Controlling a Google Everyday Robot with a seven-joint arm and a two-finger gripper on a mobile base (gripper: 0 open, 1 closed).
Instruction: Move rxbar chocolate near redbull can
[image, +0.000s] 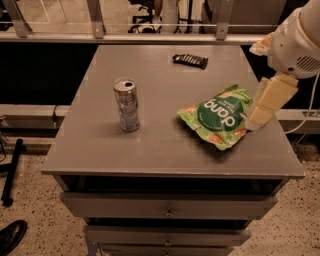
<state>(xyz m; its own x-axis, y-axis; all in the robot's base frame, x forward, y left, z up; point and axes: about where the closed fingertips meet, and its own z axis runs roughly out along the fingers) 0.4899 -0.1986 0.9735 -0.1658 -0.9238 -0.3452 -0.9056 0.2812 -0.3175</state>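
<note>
The rxbar chocolate (190, 60), a small flat black wrapper, lies at the far middle of the grey table (150, 150). The redbull can (126, 105), slim and silver, stands upright at the left middle of the table, well apart from the bar. My gripper (261, 111) is a cream-coloured part under the white arm housing (295, 45). It hangs at the table's right side, over the right edge of the green bag, far from both the bar and the can. It holds nothing that I can see.
A large green snack bag (219, 116) lies right of centre, between the gripper and the can. Drawers (167, 206) sit below the table's front edge. A rail with posts (150, 37) runs behind the table. A cable (306, 120) hangs at right.
</note>
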